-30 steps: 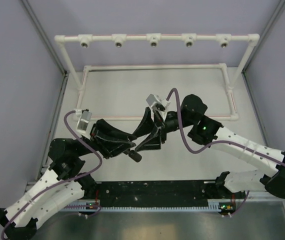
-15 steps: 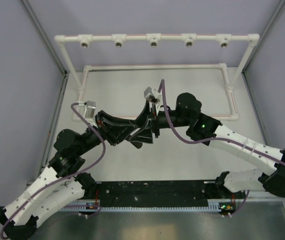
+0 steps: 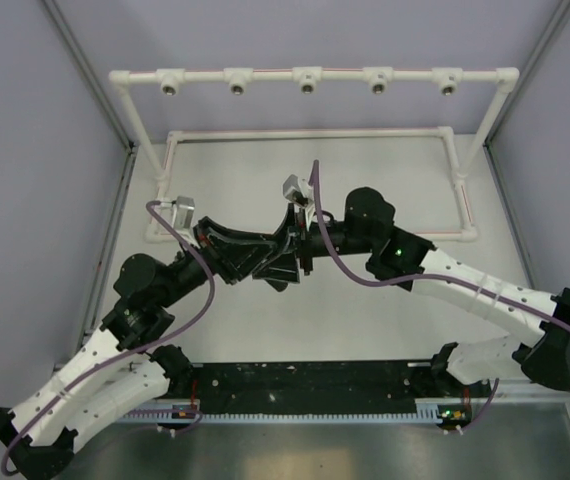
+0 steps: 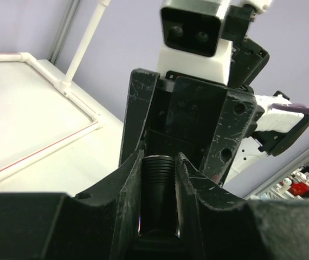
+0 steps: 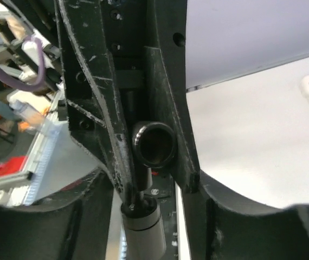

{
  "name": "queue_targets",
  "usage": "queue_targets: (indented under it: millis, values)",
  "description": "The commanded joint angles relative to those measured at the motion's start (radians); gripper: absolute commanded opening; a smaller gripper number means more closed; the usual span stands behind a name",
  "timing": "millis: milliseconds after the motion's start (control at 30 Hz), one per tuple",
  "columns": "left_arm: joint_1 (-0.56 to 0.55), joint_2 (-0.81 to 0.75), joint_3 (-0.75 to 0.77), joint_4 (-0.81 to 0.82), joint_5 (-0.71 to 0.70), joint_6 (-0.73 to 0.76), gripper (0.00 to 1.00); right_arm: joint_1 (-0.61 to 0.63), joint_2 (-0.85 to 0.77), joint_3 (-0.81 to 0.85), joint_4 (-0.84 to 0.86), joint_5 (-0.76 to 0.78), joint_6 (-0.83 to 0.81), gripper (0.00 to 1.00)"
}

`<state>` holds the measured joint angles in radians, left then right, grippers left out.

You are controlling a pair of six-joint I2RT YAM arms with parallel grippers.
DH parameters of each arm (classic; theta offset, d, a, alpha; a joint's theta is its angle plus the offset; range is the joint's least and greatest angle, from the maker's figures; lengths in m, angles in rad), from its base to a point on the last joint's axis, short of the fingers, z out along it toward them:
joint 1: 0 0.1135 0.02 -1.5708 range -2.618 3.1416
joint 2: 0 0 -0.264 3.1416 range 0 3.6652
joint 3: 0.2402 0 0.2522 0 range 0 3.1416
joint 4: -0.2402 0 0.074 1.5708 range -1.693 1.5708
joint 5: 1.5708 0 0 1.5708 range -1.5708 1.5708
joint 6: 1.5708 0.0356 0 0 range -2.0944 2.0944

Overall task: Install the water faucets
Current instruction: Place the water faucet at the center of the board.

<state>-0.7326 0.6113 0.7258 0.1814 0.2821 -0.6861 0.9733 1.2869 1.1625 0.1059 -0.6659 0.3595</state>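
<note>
Both arms swung back over the last second, so the wrists now meet behind where they did. They stay above the table [image 3: 365, 190], well short of the white pipe frame [image 3: 310, 73].

- **Left gripper [image 4: 157, 162]:** nearly closed, fingers [image 4: 128, 179] pinching the faucet [image 4: 158, 181], the stubby black threaded one. It lies lengthwise between the pads, threaded end out toward the other gripper.
- **Right gripper [image 3: 287, 265]:** nose to nose with the left. Its fingers [image 4: 139, 108] are about half open, straddling the left fingertips, and I can't see them touching the faucet.

The top view shows a black tangle with the faucet's dark end poking out below. The left wrist view shows its threads side-on. The right wrist view shows its hollow round end, flanked by the left fingers.
</note>
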Motion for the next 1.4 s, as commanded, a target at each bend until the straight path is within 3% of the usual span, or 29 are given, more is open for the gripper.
queue_targets:
  millis: [0,33,100,233,333,533,800,1033,1233,1367]
  values:
    - [0.001,-0.004,0.038,0.127,-0.02,-0.041,0.0,0.011,-0.001,-0.021,0.07,0.025,-0.008,0.29]
    - [0.001,-0.002,0.037,0.122,-0.023,-0.046,0.02,0.011,-0.003,-0.027,0.08,0.028,-0.008,0.21]
    - [0.001,-0.002,0.035,0.104,-0.038,-0.055,0.24,0.013,-0.012,-0.043,0.101,0.048,-0.005,0.02]
    - [0.001,-0.021,0.018,0.079,-0.069,-0.058,0.78,0.011,-0.047,-0.07,0.112,0.109,-0.011,0.0]
    - [0.001,-0.051,-0.005,0.067,-0.113,-0.063,0.99,0.011,-0.066,-0.09,0.11,0.135,-0.011,0.0]
    - [0.001,-0.12,-0.025,-0.075,-0.254,-0.05,0.99,0.002,-0.133,-0.158,0.133,0.219,0.013,0.0]
    - [0.001,-0.257,-0.091,-0.382,-0.598,-0.095,0.99,-0.071,-0.186,-0.297,0.075,0.359,0.117,0.0]
    - [0.001,-0.286,-0.118,-0.503,-0.638,-0.076,0.99,-0.096,-0.121,-0.5,0.198,0.405,0.226,0.0]
    - [0.001,-0.225,-0.144,-0.615,-0.685,-0.141,0.99,-0.096,-0.026,-0.606,0.293,0.548,0.185,0.0]
    - [0.001,-0.205,-0.172,-0.616,-0.681,-0.129,0.99,-0.096,0.069,-0.635,0.397,0.537,0.179,0.0]
